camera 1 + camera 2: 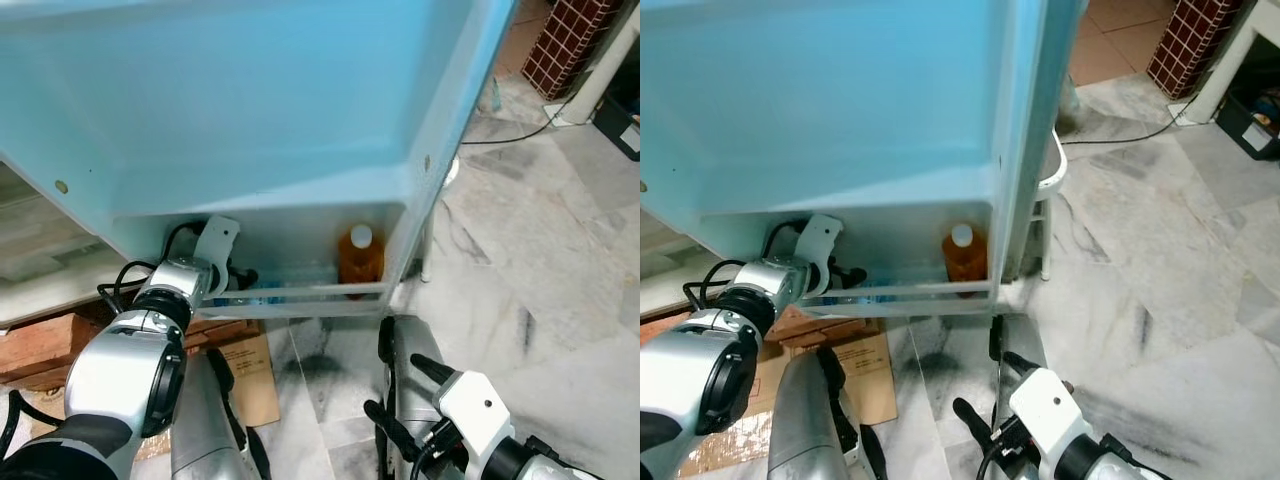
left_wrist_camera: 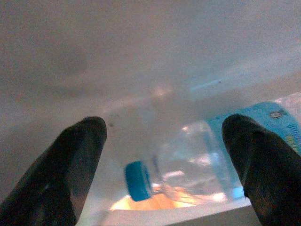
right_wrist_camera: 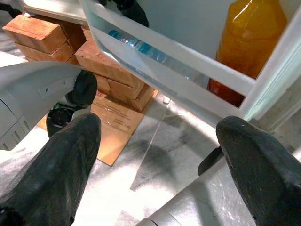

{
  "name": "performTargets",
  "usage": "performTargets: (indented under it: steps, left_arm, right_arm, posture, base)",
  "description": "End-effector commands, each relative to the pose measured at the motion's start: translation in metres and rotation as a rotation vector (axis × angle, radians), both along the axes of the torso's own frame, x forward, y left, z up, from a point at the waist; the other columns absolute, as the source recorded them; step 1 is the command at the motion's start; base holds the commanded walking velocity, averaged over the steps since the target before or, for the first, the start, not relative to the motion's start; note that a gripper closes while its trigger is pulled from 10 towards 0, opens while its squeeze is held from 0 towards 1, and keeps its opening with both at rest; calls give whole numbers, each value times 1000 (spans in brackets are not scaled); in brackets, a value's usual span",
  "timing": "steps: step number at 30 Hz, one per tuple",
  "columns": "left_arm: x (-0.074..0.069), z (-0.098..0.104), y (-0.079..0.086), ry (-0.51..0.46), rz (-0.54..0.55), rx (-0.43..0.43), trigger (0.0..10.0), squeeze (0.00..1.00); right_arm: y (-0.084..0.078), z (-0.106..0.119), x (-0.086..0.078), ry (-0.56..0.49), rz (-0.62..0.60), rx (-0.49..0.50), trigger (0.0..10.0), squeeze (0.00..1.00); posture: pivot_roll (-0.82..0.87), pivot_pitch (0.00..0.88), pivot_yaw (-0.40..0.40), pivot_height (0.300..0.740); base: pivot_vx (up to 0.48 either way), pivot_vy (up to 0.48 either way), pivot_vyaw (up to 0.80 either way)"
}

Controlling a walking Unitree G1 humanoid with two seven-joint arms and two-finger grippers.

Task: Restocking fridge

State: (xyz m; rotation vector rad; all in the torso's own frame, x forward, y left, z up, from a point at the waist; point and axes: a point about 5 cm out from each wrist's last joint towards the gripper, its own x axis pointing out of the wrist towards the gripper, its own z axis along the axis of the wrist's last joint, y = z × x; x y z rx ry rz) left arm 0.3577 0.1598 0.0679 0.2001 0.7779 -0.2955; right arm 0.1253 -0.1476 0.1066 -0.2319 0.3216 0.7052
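Fridge door shelf (image 1: 300, 292), water bottle (image 2: 207, 155) lying half-hidden behind rail, left end effector (image 2: 160, 160) spread apart, right end effector (image 3: 155, 155) likewise spread

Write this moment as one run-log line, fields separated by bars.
left claw: open, at door shelf | water bottle: lying in shelf | orange bottle: upright | right claw: open, above shelf height

The 2 eye views look steeply down at the fridge door shelf (image 1: 300, 292) from above. The left wrist view sits inside it, close; the right wrist view faces it from the front.
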Motion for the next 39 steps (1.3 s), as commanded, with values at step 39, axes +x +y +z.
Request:
performTargets:
  steps: [39]
  left_arm:
    - [28,54,-51,-366,73,-264,10000,0]
  right_arm:
    - [18,-13,50,-80,92,27,10000,0]
  posture:
    - [-133,101,58,493]
  base:
    - [0,0,0]
